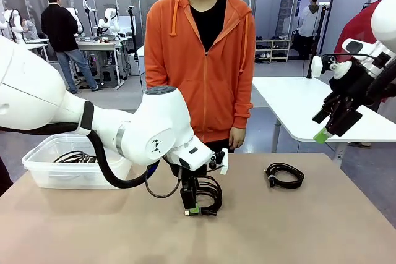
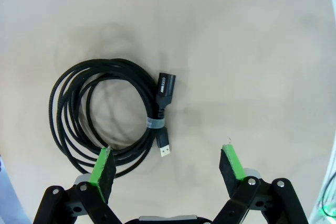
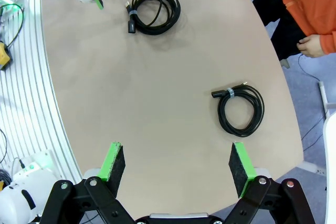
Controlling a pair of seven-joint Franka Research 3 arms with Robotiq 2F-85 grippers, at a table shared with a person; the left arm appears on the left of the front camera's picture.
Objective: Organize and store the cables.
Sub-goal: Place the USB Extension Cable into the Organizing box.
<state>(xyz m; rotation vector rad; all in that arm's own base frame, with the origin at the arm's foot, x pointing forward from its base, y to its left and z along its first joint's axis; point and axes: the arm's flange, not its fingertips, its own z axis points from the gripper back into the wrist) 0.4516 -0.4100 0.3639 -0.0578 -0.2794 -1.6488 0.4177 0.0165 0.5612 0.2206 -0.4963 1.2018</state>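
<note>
Left gripper (image 1: 192,207) (image 2: 168,163): hanging released and grasping nothing, reaching down just right of the clear bin (image 1: 37,164), standing low at the edge of a coil with the pads spread wide.
Clear bin: sitting at the left end of the table (image 1: 309,233), already holding some stored cables (image 1: 77,157).
Near cable (image 1: 210,193) (image 2: 164,88) (image 3: 133,20): lying flat to the right of the bin, bound by a pale tie, passing under one green pad of the left gripper, with the plug end pointing into the gap between the pads.
Far cable (image 1: 271,174) (image 3: 229,92): lying farther right of the bin, well apart from both grippers, waiting untouched.
Right gripper (image 1: 331,127) (image 3: 178,163): hovering high, farthest right of the bin, spread wide and carrying nothing.
Step in hand: probably settling over the near cable for a pick, with closing not yet begun.
Next move: likely calling for shifting so both pads bracket the bundled strands near the tie, then clenching, lifting and carrying leftward over the bin, while watching for single loops slipping free.
</note>
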